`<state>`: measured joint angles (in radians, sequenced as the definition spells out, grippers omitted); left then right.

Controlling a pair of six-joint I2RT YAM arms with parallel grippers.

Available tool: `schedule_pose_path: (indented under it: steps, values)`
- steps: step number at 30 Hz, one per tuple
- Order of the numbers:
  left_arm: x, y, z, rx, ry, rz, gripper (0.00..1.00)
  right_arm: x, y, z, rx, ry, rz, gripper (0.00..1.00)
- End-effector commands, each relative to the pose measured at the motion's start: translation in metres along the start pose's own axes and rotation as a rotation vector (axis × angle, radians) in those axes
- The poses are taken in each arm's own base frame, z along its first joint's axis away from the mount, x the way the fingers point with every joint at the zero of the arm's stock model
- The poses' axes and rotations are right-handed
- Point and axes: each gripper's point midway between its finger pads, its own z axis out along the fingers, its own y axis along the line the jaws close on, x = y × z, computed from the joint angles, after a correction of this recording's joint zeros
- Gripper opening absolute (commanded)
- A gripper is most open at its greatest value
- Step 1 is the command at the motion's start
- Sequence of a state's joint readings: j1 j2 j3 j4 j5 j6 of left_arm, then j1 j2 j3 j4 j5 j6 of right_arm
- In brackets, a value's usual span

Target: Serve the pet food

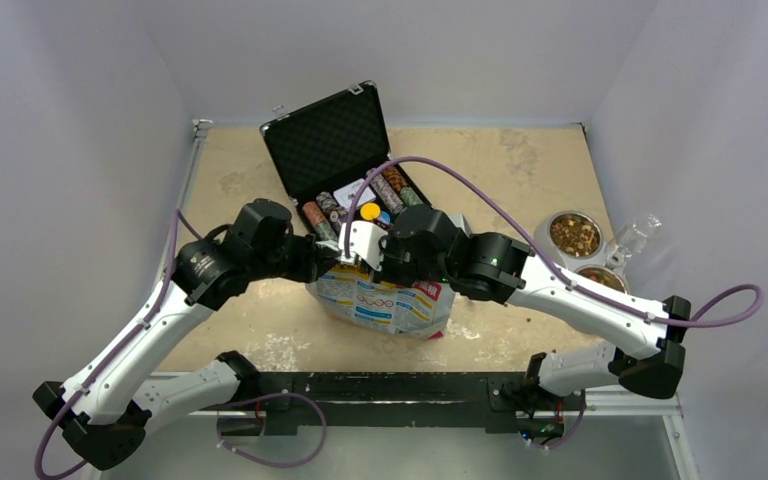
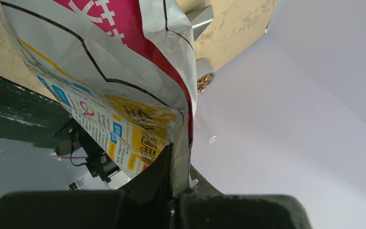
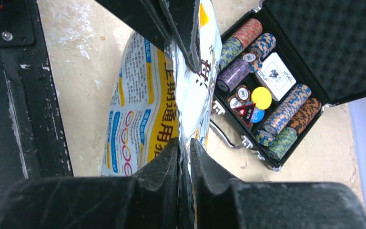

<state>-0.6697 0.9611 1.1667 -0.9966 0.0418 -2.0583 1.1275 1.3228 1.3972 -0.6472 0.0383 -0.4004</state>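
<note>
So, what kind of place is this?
Probably a robot test booth: plain white walls around a worn tabletop, two bolted arms, and props like a food bag and poker chip case.

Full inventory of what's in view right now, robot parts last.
pet food bag: 1, white-blue-yellow-pink, table centre, top edge pinched
case: 1, black, open, behind the bag
poker chips: several stacks, mixed colours, in the case
card deck: 1, white, in the case
yellow disc: 1, in the case
bowls: 2, metal, right side; nearer one partly hidden by the right arm
kibble: many, brown, in both bowls
clear container: 1, beside the bowls
table: 1, tan
left gripper: shut on the bag
right gripper: shut on the bag
</note>
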Motion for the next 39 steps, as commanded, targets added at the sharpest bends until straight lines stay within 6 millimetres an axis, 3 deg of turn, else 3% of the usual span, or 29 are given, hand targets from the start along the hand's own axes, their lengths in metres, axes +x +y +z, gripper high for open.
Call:
schedule_pose_path:
  steps: [1, 2, 3, 11, 13, 15, 18, 19, 22, 25, 28, 29, 31, 36, 39]
  values:
    - [-0.003, -0.026, -0.019, 0.104, -0.024, -0.027, 0.0, 0.015, -0.012, -0.02, 0.051, 0.056, 0.017, 0.17]
    - [-0.002, -0.026, -0.019, 0.104, -0.023, -0.025, 0.0, 0.014, -0.013, -0.02, 0.05, 0.059, 0.012, 0.12]
    - [-0.002, -0.026, -0.02, 0.105, -0.023, -0.025, 0.0, 0.015, -0.015, -0.02, 0.059, 0.067, 0.006, 0.0]
    - [-0.004, -0.025, -0.022, 0.101, -0.029, -0.023, 0.0, 0.03, -0.022, -0.034, 0.118, 0.119, 0.033, 0.0]
    - [-0.004, -0.024, -0.023, 0.101, -0.031, -0.022, 0.0, 0.032, -0.021, -0.036, 0.124, 0.1, 0.061, 0.15]
    - [-0.005, -0.023, -0.022, 0.098, -0.032, -0.023, 0.0, 0.037, -0.019, -0.037, 0.123, 0.106, 0.07, 0.18]
    - [-0.005, -0.021, -0.023, 0.094, -0.032, -0.023, 0.0, 0.047, -0.016, -0.037, 0.118, 0.136, 0.082, 0.08]
    - [-0.006, -0.021, -0.023, 0.093, -0.034, -0.025, 0.0, 0.049, -0.015, -0.037, 0.115, 0.141, 0.082, 0.0]
    - [-0.006, -0.021, -0.022, 0.093, -0.035, -0.025, 0.0, 0.052, -0.01, -0.041, 0.084, 0.142, 0.067, 0.0]
    - [-0.007, -0.02, -0.023, 0.092, -0.038, -0.025, 0.0, 0.058, -0.017, -0.046, 0.127, 0.152, 0.084, 0.0]
    - [-0.007, -0.019, -0.023, 0.091, -0.04, -0.027, 0.0, 0.063, -0.023, -0.053, 0.164, 0.137, 0.11, 0.13]
    - [-0.007, -0.019, -0.023, 0.092, -0.041, -0.027, 0.0, 0.067, -0.024, -0.054, 0.175, 0.143, 0.108, 0.12]
    - [-0.008, -0.019, -0.023, 0.09, -0.042, -0.025, 0.0, 0.072, -0.024, -0.059, 0.178, 0.158, 0.106, 0.0]
    - [-0.007, -0.019, -0.023, 0.088, -0.041, -0.025, 0.0, 0.079, -0.022, -0.066, 0.174, 0.153, 0.123, 0.0]
    - [-0.008, -0.018, -0.023, 0.084, -0.043, -0.027, 0.0, 0.08, -0.027, -0.074, 0.206, 0.126, 0.16, 0.09]
